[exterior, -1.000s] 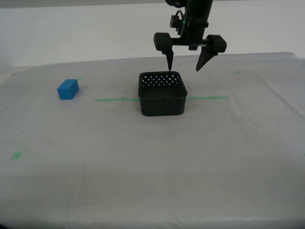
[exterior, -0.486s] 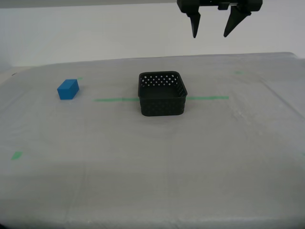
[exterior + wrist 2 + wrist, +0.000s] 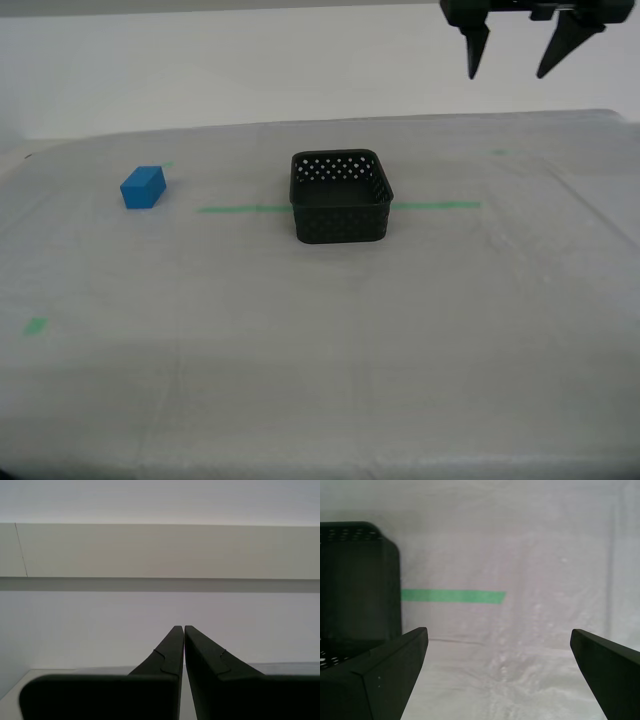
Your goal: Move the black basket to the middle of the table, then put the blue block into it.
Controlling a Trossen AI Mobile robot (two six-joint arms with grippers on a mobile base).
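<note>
My first hand (image 3: 515, 55) spread, empty, high above surface (image 3: 320, 350). My second hand (image 3: 180, 635) pressed together, facing blank pale wall (image 3: 160, 550). Black basket (image 3: 341, 197) mid-surface on green tape line (image 3: 435, 206); blue block (image 3: 143, 187) well apart toward exterior view's left. No writing visible.

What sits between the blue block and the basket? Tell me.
Nothing visible. Bare table and a green tape line lie between the blue block and the basket. My first gripper hangs open, high above.
</note>
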